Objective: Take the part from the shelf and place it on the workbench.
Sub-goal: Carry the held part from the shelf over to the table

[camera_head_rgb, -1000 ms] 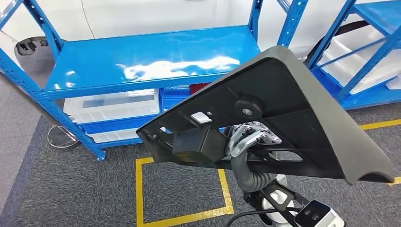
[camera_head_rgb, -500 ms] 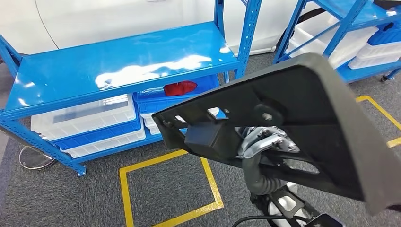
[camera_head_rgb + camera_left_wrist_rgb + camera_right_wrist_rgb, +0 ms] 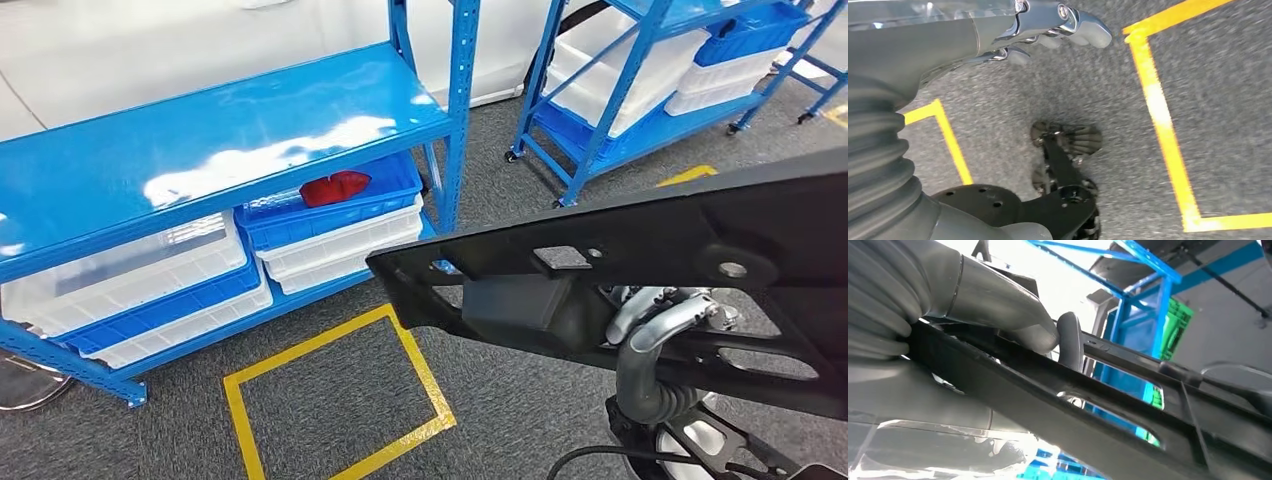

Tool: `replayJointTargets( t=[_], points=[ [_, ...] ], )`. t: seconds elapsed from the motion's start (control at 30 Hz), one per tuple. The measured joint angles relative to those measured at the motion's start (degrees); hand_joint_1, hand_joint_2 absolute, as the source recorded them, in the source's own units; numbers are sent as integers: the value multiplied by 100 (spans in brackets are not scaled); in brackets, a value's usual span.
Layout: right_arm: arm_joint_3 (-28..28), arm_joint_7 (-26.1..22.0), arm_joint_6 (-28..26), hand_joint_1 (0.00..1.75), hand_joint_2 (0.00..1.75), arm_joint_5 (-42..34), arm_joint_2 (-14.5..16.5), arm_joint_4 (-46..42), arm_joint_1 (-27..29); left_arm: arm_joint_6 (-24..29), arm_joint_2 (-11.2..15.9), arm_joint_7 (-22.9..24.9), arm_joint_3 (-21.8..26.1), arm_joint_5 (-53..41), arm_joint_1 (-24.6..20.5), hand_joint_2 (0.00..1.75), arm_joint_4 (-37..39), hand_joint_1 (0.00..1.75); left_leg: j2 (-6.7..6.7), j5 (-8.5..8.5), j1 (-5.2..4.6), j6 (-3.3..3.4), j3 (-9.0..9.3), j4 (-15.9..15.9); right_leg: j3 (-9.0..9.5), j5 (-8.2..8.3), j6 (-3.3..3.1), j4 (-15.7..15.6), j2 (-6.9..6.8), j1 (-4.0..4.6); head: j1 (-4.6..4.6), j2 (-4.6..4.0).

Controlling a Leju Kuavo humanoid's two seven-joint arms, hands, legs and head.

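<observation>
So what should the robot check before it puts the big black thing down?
1. Right hand grips the black part: ok.
2. Part clear of the blue shelf: ok.
3. Left hand holds nothing, fingers curled: ok.
4. Workbench in sight: not ok.
5. Carpet and yellow floor marking ahead free of obstacles: ok.
6. Grip firm enough for walking: cannot tell.

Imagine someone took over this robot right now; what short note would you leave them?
Right robot hand: holds the big dark part from beneath, up in the air.
Left robot hand: hangs over the grey carpet, fingers curled, holding nothing.
Blue shelf: beside the robot, top level bare.
Done: part is off the shelf.
Left: find the workbench and set the part on it.
</observation>
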Motion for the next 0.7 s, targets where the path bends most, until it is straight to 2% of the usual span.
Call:
replayJointTargets(
  t=[0.07, 0.1, 0.13, 0.17, 0.23, 0.27, 0.3, 0.33, 0.37, 0.4, 0.47, 0.5, 0.53, 0.57, 0.6, 0.63, 0.67, 0.7],
  points=[
    [-58, 0, 97, 175, 175, -73, 19, -52, 86, 48, 0, 166, -1, -24, -3, 175, 0, 0, 83, -8, -6, -67, 27, -12, -20, 16, -65, 3, 104, 13, -5, 0],
    [-107, 0, 174, 175, 175, -130, 19, -79, 128, 84, 1, 220, -2, -28, -2, 175, 0, 0, 72, -40, 4, -101, 33, 7, -18, 33, -102, -16, 151, 4, -5, 0],
    [-166, 0, 270, 175, 175, -189, 19, -102, 156, 125, -1, 261, -2, -18, 2, 175, 0, 0, -1, -128, 16, -128, 5, 100, -15, 52, -139, -38, 200, -10, -10, 0],
    [-224, 0, 377, 175, 175, -241, 21, -118, 171, 171, -3, 291, 0, 4, 10, 175, 0, 0, -114, -283, 29, -152, -79, 316, -11, 71, -171, -60, 250, -26, -16, 0],
    [-341, 0, 600, 175, 175, -303, 32, -114, 174, 284, -7, 331, 20, 59, 33, 175, 0, 0, -350, -706, 43, -177, -424, 1105, -26, 89, -207, -65, 361, -22, -27, 0],
    [-391, 1, 686, 175, 175, -315, 40, -103, 175, 331, -8, 342, 34, 80, 48, 175, 0, 0, -397, -853, 43, -181, -600, 1495, -35, 94, -216, -63, 428, -13, -28, 0],
    [-439, 1, 749, 175, 175, -315, 53, -91, 177, 362, -8, 344, 49, 97, 62, 175, 0, 0, -416, -893, 42, -176, -705, 1719, -40, 98, -220, -60, 501, -5, -28, 0],
    [-479, 1, 782, 175, 175, -308, 73, -84, 179, 372, -9, 335, 63, 106, 75, 175, 0, 0, -426, -803, 41, -163, -693, 1691, -39, 101, -220, -54, 574, 1, -28, 0],
    [-511, 1, 796, 175, 175, -296, 97, -81, 181, 364, -11, 316, 75, 108, 82, 175, 0, 0, -445, -611, 41, -144, -564, 1413, -33, 103, -217, -48, 646, 5, -28, 0],
    [-539, 1, 801, 175, 175, -275, 129, -83, 183, 339, -14, 290, 87, 105, 85, 175, 0, 0, -516, -373, 41, -118, -361, 973, -25, 103, -211, -41, 712, 6, -28, 0],
    [-573, 1, 805, 175, 175, -220, 202, -99, 186, 269, -16, 244, 99, 61, 80, 175, 0, 0, -726, -97, 43, -70, -20, 230, -37, 111, -172, -22, 828, 14, -26, 0],
    [-581, 1, 805, 175, 175, -195, 239, -109, 189, 236, -16, 231, 101, 25, 73, 175, 0, 0, -799, -61, 37, -53, 51, 56, -58, 121, -141, -15, 879, 8, -23, 0],
    [-584, 0, 805, 175, 175, -181, 270, -121, 199, 206, -10, 221, 101, -14, 59, 175, 0, 0, -810, -79, 27, -38, 62, 17, -80, 136, -102, -15, 930, -1, -23, 0],
    [-585, 0, 803, 175, 175, -180, 293, -134, 213, 176, -2, 207, 101, -47, 45, 175, -1, 0, -765, -65, 17, -19, 64, 2, -98, 154, -62, -21, 986, -13, -26, 0],
    [-586, 0, 802, 175, 175, -193, 309, -147, 231, 147, 8, 183, 101, -73, 29, 175, -1, 0, -708, -45, 23, 14, 73, -20, -108, 155, -30, -16, 992, -21, -22, 0],
    [-586, 0, 804, 175, 175, -216, 321, -162, 248, 118, 25, 145, 101, -89, 15, 175, -2, 0, -649, -22, 31, 55, 86, -49, -137, 113, -2, 38, 909, -15, -18, 0],
    [-585, 0, 809, 175, 175, -244, 334, -175, 259, 96, 42, 100, 101, -97, 8, 175, -2, 0, -582, 0, 41, 91, 97, -79, -216, 3, 22, 202, 777, -6, -9, 0],
    [-584, 0, 818, 175, 175, -267, 351, -184, 271, 82, 65, 53, 102, -101, 5, 175, -2, 0, -515, 15, 46, 118, 98, -100, -354, -169, 38, 493, 616, -7, -2, 0]
  ],
)
